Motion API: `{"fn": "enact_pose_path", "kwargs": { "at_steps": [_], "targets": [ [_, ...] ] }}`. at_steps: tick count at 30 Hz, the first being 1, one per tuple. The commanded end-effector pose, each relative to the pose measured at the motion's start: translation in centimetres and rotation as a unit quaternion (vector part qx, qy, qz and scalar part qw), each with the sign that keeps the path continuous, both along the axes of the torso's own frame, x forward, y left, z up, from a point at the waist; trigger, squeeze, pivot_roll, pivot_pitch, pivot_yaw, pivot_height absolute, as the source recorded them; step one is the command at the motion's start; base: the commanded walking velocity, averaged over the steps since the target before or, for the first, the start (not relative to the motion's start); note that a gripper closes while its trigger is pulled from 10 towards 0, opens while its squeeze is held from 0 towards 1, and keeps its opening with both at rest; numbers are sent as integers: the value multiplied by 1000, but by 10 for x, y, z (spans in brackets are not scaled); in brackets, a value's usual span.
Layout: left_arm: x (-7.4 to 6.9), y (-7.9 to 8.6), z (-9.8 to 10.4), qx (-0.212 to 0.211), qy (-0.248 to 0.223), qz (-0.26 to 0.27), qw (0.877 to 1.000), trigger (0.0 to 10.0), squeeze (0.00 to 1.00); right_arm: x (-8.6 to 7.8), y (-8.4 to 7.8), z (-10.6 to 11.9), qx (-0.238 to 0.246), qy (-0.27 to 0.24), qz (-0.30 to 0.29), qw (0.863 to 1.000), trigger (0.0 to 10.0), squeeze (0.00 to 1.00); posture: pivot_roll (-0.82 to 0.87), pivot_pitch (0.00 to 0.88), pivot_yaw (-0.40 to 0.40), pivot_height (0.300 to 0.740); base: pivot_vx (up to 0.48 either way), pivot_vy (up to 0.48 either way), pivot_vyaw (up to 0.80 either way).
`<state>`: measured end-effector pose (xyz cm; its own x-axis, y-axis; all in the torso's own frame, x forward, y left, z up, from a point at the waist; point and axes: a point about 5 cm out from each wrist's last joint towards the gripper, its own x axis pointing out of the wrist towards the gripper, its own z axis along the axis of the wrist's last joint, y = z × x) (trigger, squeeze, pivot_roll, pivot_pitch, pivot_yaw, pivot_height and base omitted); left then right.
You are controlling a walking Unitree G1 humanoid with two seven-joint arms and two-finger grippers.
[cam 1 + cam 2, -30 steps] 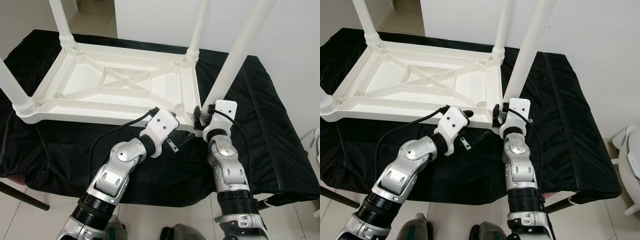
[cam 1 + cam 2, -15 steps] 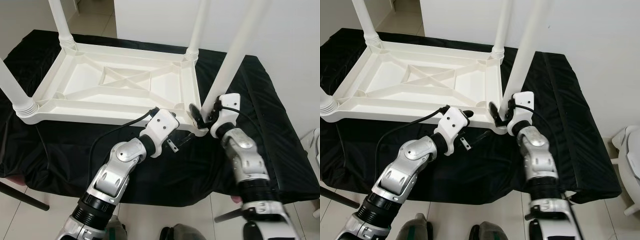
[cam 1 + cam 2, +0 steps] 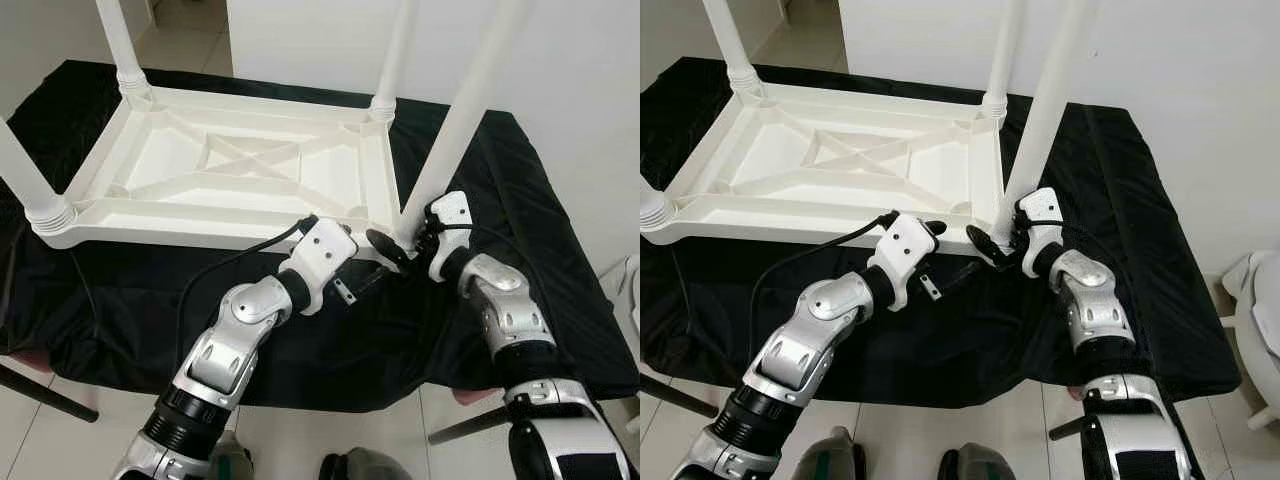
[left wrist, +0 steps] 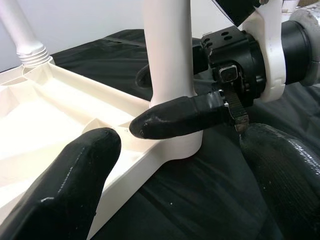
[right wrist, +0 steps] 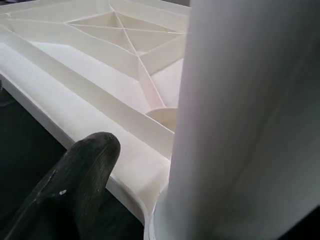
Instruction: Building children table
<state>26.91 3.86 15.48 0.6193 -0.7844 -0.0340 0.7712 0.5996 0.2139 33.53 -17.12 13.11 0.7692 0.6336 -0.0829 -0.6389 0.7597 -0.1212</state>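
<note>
A white plastic children's table [image 3: 200, 232] lies upside down on a black cloth, with its legs pointing up. My right gripper [image 3: 400, 241] is at the base of the near right leg [image 3: 455, 120], where it meets the table corner. One black finger [image 4: 180, 116] crosses the front of the leg and the other sits behind it, so the gripper is open around the leg. My left gripper [image 3: 372, 274] is open just in front of the same corner. Its fingers [image 4: 75, 185] are spread wide and hold nothing.
The black cloth [image 3: 520, 200] covers a long low surface that drops off just in front of my arms. Three other legs stand at the far left [image 3: 115, 40], far right [image 3: 395, 50] and near left [image 3: 20, 165]. A white object [image 3: 630, 290] is at the right edge.
My right forearm has swung out to the right and the gripper has wheeled around the base of the leg. The left arm and the table have stayed put.
</note>
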Motion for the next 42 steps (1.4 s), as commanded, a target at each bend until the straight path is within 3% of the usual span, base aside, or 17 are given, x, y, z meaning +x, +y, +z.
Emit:
{"fn": "enact_pose_path", "kwargs": {
  "at_steps": [1,5,6,7,10,11,22,23,24,25,29,31,37,39,40,41,42],
  "targets": [
    [0,0,2,1,-5,4,1000,10000,0,1,-1,0,-3,0,14,1000,10000,0,19,0,-70,740,0,0,0],
    [0,0,2,1,-5,4,1000,10000,0,2,-5,1,-4,0,20,1000,10000,0,17,0,-68,740,0,0,0],
    [0,0,2,0,-5,5,1000,10000,0,2,-7,0,-3,1,24,1000,7059,0,13,0,-65,740,0,0,0],
    [0,0,3,-1,-5,5,1000,10000,0,2,-9,-1,-4,4,27,1000,1647,0,13,0,-65,740,0,0,0],
    [0,0,3,-1,-5,5,1000,10000,0,2,-10,-2,-4,6,30,1000,1647,0,13,0,-65,740,0,0,0],
    [1,0,3,-1,-4,5,1000,10000,0,1,-11,-3,-2,13,37,999,0,0,8,0,-60,740,0,0,0],
    [0,0,3,-3,-1,5,1000,10000,0,-3,-19,-13,6,36,36,999,0,0,3,0,-58,740,0,0,0],
    [0,0,3,-3,-1,5,1000,10000,0,-3,-20,-14,5,37,24,999,2510,0,2,3,-59,740,0,0,0],
    [0,0,3,-3,-1,5,1000,10000,0,-3,-20,-14,5,37,24,999,2510,0,2,3,-59,740,0,0,0],
    [0,0,3,-4,0,6,1000,10000,0,-3,-20,-15,3,38,14,999,10000,0,2,4,-60,740,0,0,0],
    [0,0,2,-3,1,6,1000,10000,0,1,-20,-20,-23,42,-52,998,10000,0,-3,6,-61,740,0,0,0],
    [-1,-1,1,-3,2,5,1000,10000,0,4,-18,-24,-31,44,-125,991,10000,0,-14,7,-58,740,0,0,0],
    [-2,-3,0,-4,3,3,1000,10000,0,4,-15,-23,-16,47,-167,985,10000,0,-19,11,-56,740,0,0,0],
    [-2,-4,0,-4,5,-2,1000,10000,0,4,-12,-15,18,37,-254,966,10000,0,-28,11,-51,740,0,0,0],
    [-2,-4,0,-4,5,-2,1000,10000,0,4,-12,-15,18,37,-254,966,10000,0,-28,11,-51,740,0,0,0],
    [-2,-4,0,-4,5,-3,1000,10000,0,-1,-9,-14,16,27,-320,947,10000,0,-30,12,-50,740,0,0,0],
    [-2,-4,0,-4,5,-3,1000,10000,0,-1,-9,-14,16,27,-320,947,10000,0,-30,12,-50,740,0,0,0]
  ]
}}
